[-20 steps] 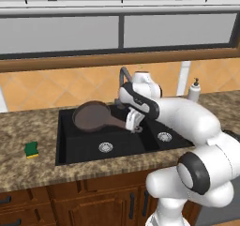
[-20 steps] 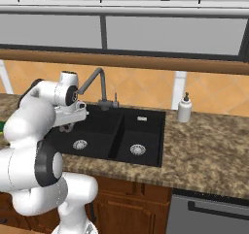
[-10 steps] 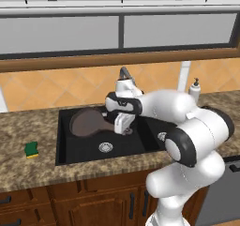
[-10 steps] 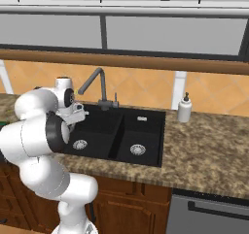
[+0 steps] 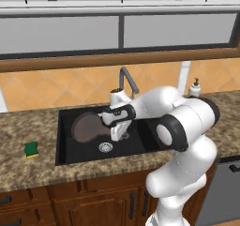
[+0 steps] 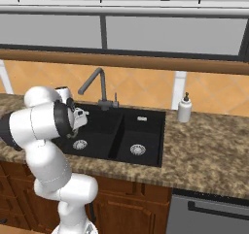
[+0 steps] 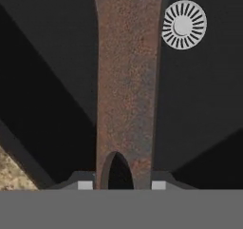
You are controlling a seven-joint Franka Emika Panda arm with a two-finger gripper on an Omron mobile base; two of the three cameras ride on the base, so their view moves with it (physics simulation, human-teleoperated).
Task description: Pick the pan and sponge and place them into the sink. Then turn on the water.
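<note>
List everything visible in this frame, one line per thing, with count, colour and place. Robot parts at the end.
pan: 1, dark brown, in the large basin, handle running toward the gripper
sponge: 1, green over yellow, on the counter left of the sink
sink: 1, black, two basins, a silver drain in each
faucet: 1, dark grey gooseneck, behind the sink, no stream visible
soap dispenser: 1, white, on the counter right of the sink
counter: 1, speckled brown stone
gripper: 1, white with dark fingers, over the large basin, open over the pan's handle
</note>
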